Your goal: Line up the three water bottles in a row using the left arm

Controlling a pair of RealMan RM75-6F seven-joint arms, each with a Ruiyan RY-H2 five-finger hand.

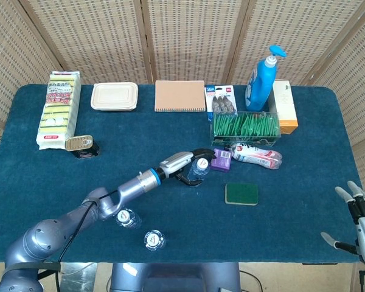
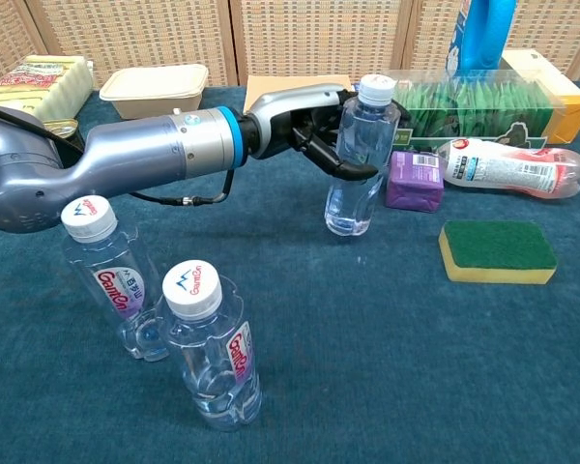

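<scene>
A: The bottle (image 2: 360,159) stands about upright on the cloth beside the purple box (image 2: 413,181), the left hand (image 2: 314,130) wrapped round its upper body. It looks nearly empty: light, thin-walled, tippy. I'd hold it mid-body.

B: The chest view shows that grip; the head view alone shows the right hand (image 1: 358,222), idle, fingers spread. The other two bottles (image 2: 155,319) wait nearer the table's front.

Non-task items on the blue desk (image 1: 304,182).
Rear row: sponge pack (image 1: 59,109), lidded food container (image 1: 114,96), tan notebook (image 1: 180,95), blister pack (image 1: 221,100), blue pump bottle (image 1: 261,78), orange-white box (image 1: 283,106). Green-filled clear box (image 1: 246,126) stands before them. Tin can (image 1: 79,144) at left. Purple box (image 1: 220,159), lying red-white bottle (image 1: 257,154), green sponge (image 1: 241,193).
</scene>
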